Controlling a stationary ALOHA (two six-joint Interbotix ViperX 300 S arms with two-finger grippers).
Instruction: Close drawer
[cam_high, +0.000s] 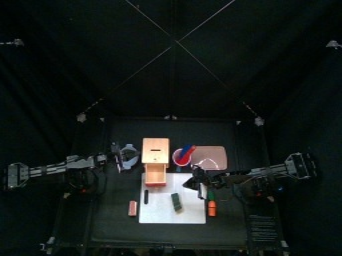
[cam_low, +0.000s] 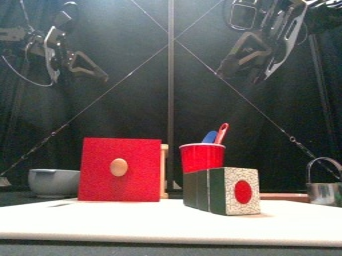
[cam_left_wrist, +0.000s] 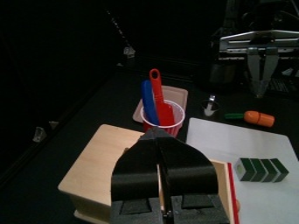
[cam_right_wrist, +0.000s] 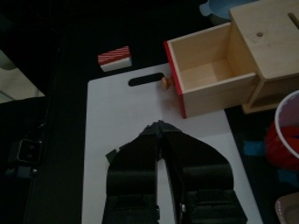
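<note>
Presently: drawer (cam_right_wrist: 211, 70) — pulled out of its wooden cabinet (cam_right_wrist: 272, 39) — untouched, left gripper (cam_left_wrist: 167, 171) and right gripper (cam_right_wrist: 160, 136) both closed, empty.

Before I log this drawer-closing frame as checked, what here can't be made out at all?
- Inside of the drawer: the front view shows only its red front; the top view is too small.
- Red cup: its base sits behind the green block in the front view.
</note>
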